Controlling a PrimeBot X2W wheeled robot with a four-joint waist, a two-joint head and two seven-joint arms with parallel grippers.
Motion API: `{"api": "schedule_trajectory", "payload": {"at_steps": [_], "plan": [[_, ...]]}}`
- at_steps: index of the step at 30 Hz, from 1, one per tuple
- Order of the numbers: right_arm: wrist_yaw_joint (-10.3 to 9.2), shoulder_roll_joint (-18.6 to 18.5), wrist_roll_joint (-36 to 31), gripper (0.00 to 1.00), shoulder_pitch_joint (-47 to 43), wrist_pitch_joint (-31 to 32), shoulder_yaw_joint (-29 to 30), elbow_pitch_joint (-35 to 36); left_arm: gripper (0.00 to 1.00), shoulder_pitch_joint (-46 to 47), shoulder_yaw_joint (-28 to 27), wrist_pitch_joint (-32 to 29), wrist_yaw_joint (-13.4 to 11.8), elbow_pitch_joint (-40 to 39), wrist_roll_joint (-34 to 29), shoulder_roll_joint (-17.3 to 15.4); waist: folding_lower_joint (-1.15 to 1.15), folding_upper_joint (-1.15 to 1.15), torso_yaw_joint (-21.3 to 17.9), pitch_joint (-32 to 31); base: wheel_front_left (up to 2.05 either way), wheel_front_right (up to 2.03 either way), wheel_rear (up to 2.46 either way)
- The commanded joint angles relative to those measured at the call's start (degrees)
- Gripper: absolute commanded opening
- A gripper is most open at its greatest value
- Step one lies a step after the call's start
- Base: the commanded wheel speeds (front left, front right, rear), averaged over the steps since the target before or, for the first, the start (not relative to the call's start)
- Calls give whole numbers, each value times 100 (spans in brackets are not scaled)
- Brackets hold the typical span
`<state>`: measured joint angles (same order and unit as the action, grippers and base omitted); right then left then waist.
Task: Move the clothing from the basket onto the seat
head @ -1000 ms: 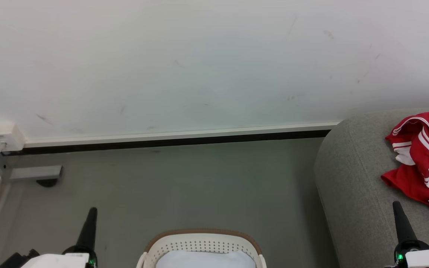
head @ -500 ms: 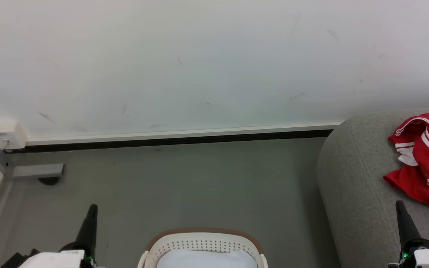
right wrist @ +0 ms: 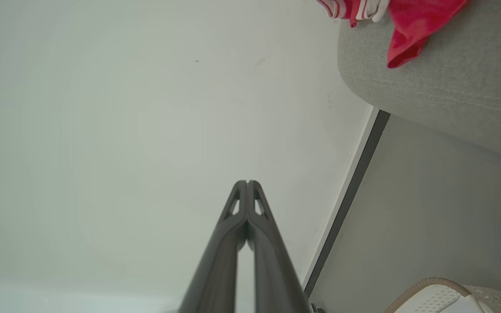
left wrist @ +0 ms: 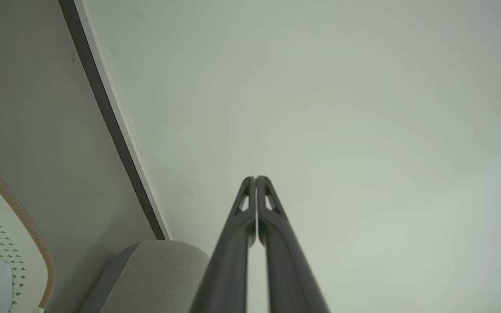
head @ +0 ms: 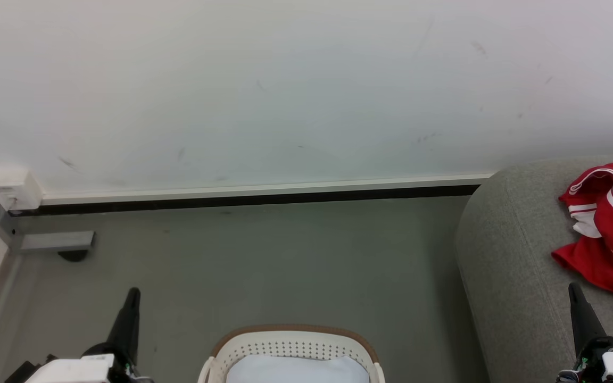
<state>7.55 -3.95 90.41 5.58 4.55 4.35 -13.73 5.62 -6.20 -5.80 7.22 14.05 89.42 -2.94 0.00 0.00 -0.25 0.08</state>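
Red clothing (head: 612,223) with white stripes lies crumpled on the grey seat (head: 503,255) at the right; a fold of this clothing (right wrist: 407,26) also lies on the seat (right wrist: 450,82) in the right wrist view. The cream basket (head: 290,348) with a brown rim stands on the floor at the bottom centre, with a pale white cloth (head: 296,369) inside. My left gripper (head: 132,293) points up left of the basket, shut and empty (left wrist: 255,178). My right gripper (head: 573,287) is over the seat's front, shut and empty (right wrist: 247,182).
A white wall (head: 285,90) with a dark baseboard (head: 242,201) runs across the back. A white box (head: 13,189) and a grey bracket (head: 56,240) sit in the left corner. Grey floor (head: 264,266) lies between basket and wall.
The whole head view has shifted slightly, so things sit a little further right. Both grippers appear a bit higher in that view. Nothing was grasped or released.
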Motion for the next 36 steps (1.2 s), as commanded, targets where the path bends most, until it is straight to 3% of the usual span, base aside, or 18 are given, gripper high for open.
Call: {"api": "schedule_trajectory", "payload": {"at_steps": [1, 8, 36], "plan": [[-11, -20, 135, 0, 56, 27, 40, -17, 0, 75, -30, -28, 38, -4, 100, -11, 0, 0, 4, 1, 0, 0, 0], [-12, -9, 349, 0, 81, 100, 88, -28, 0, 91, -51, -100, 45, 4, 340, 5, 0, 0, 25, 10, 0, 0, 0], [-12, 29, 281, 0, 85, 131, 130, -31, 0, 87, -46, -97, 39, 2, 334, 4, 0, 0, 25, 10, 0, 0, 0]]}}
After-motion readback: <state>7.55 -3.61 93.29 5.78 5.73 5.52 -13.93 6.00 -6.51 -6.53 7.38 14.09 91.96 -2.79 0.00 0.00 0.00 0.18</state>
